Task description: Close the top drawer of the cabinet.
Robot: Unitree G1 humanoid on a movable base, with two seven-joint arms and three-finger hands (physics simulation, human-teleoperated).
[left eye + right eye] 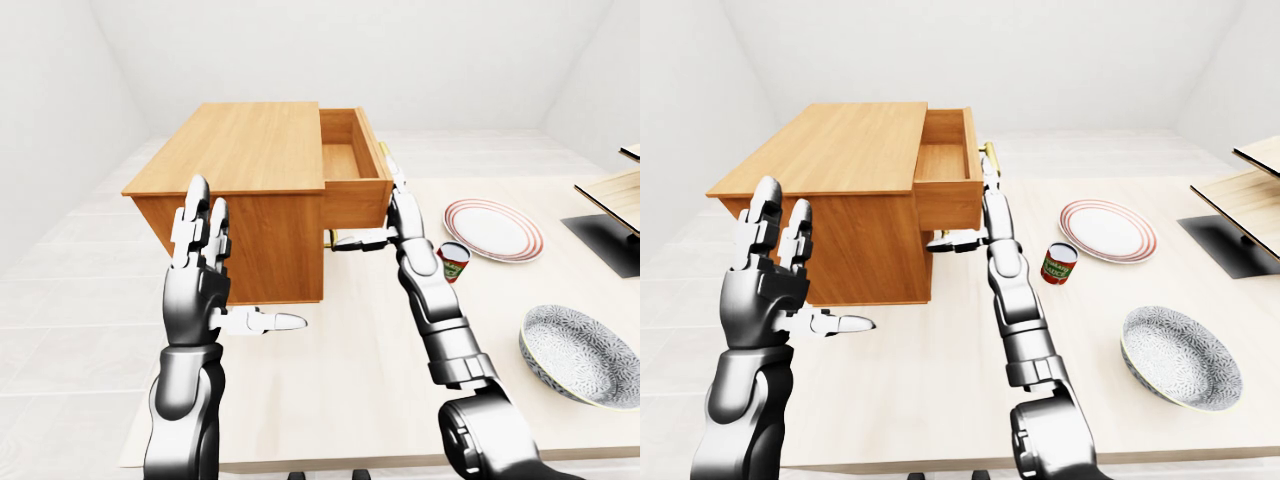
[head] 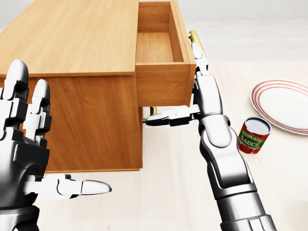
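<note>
Head view shows the right hand (image 2: 204,91) flat and spread against the face of the top drawer (image 2: 161,53), fingers (image 2: 198,50) extended upward alongside the brass handle (image 2: 195,36), thumb pointing left under the drawer's lower edge. Nothing is gripped; whether the palm actually presses the wood or sits just off it I cannot tell. The drawer stands well pulled out of the cabinet (image 2: 72,43), its inside bare. A second brass handle (image 2: 153,111) peeks out below it.

The left hand (image 2: 26,144) is raised near the view's bottom left corner, fingers straight up and apart, thumb out to the right, holding nothing, clear of the cabinet's side panel.

Just right of the right forearm stands a tomato sauce can (image 2: 252,135), close but apart from it. Further right lies a red-rimmed plate (image 2: 284,106), partly cut by the view's edge. Between cabinet and can the bench (image 2: 168,192) lies open.

The eye views take in more: the cabinet sits at the bench's far left corner, a patterned bowl (image 1: 580,355) rests near the right edge, and a wooden shelf (image 1: 615,190) with a dark base juts in at the right.
</note>
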